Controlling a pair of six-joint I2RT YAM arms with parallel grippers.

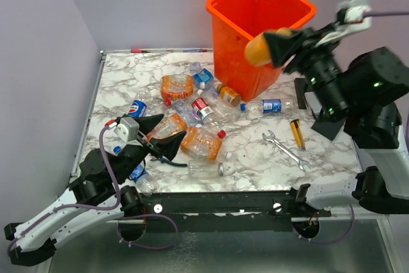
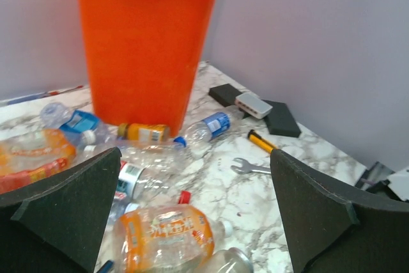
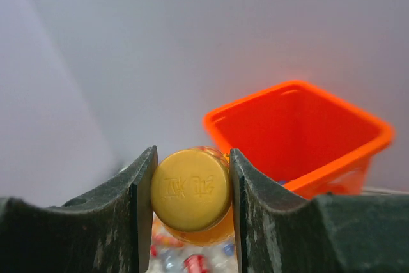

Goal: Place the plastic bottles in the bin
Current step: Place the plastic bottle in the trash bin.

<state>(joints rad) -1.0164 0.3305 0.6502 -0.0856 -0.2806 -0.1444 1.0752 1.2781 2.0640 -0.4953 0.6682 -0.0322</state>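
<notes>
The right gripper (image 1: 273, 48), clamped on a yellow-capped orange plastic bottle (image 3: 190, 190), hangs short of the tall bright-orange plastic bin (image 1: 238, 62); best clear its rim before releasing. The left gripper (image 2: 195, 158) gapes, empty.

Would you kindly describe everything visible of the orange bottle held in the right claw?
The small orange plastic bottle has a golden-yellow cap with embossed markings, facing the wrist camera. The right claw is shut on it, one finger pressing each side at the cap end. It lies roughly horizontal in the air, close to the rim of the orange plastic bin, not inside it.
</notes>
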